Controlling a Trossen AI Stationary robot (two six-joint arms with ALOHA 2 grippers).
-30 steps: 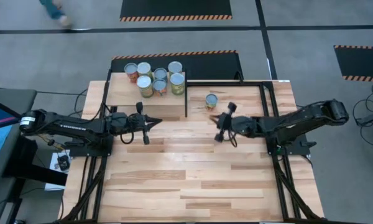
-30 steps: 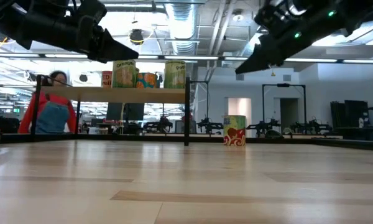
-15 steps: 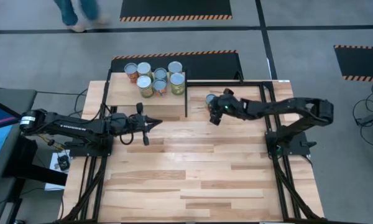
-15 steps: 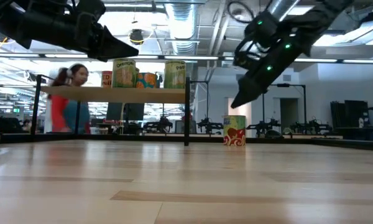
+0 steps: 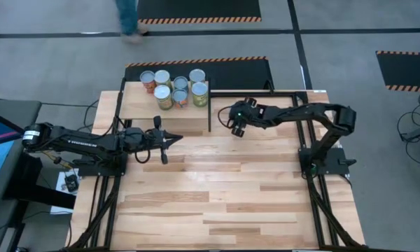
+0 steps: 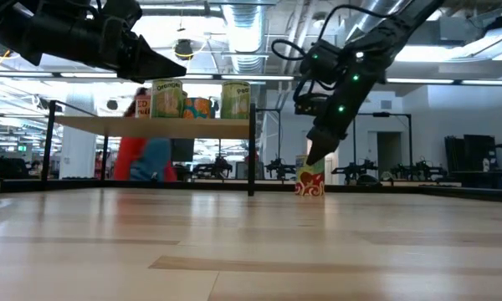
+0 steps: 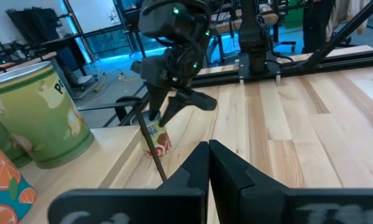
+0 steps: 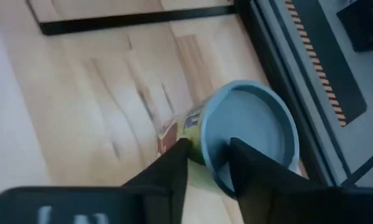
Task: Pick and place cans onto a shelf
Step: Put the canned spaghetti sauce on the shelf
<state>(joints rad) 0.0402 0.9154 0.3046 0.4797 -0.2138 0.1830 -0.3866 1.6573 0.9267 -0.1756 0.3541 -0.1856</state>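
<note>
So far you had seven paper-labelled tins [image 5: 173, 87] on the pale plywood shelf [image 5: 136, 112]; the last red-and-yellow can [image 6: 310, 181] stood beside it on the table, right gripper [image 5: 234, 127] spread over it, left gripper [image 5: 169, 139] clenched, idle.

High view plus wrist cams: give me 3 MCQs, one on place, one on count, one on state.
1. Where is the lone can?
A. on the shelf
B. on the tabletop right of the shelf
C. on the floor

2. How many cans stand on the shelf?
A. seven
B. three
C. nine

3. How are the jaws of the right gripper?
A. shut, far from any can
B. open at the lone can's rim
C. holding a can over the shelf

Key: B, it stands beyond the shelf post; A, seven lids in the high view; B, the right wrist view shows the fingers apart at the rim.
</note>
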